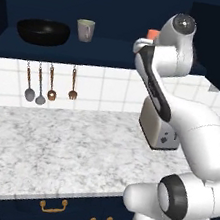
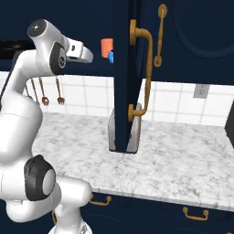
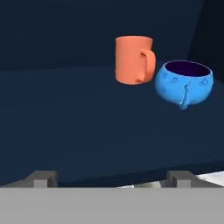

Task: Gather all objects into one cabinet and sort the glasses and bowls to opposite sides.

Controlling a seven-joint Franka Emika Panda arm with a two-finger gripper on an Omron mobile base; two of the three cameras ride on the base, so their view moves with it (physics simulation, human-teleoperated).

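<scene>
I'm looking along the gripper (image 3: 112, 178): jaws standing wide apart, tips at the bottom corners of the hand view, nothing between them. Beyond them, right of centre in the upper half, the orange cup (image 3: 132, 59) is standing upright on the navy shelf board (image 3: 78, 113), handle toward the blue teacup (image 3: 184, 81), which is sitting just beside it, close enough that I can't tell if they touch.

In the left base view the hand is hiding behind the arm's upper link near the frame top. At upper left the black bowl (image 1: 43, 31) and grey-beige cup (image 1: 85, 30) are sitting side by side on the same shelf. Below, spoons (image 1: 36, 84) are hanging on the tiles and the toaster (image 1: 158, 126) is on the counter.

My read: gathering looks done, sorting isn't, since the left end is pairing one cup with one bowl. The next move probably calls for advancing and closing on one vessel without knocking its neighbour.
</scene>
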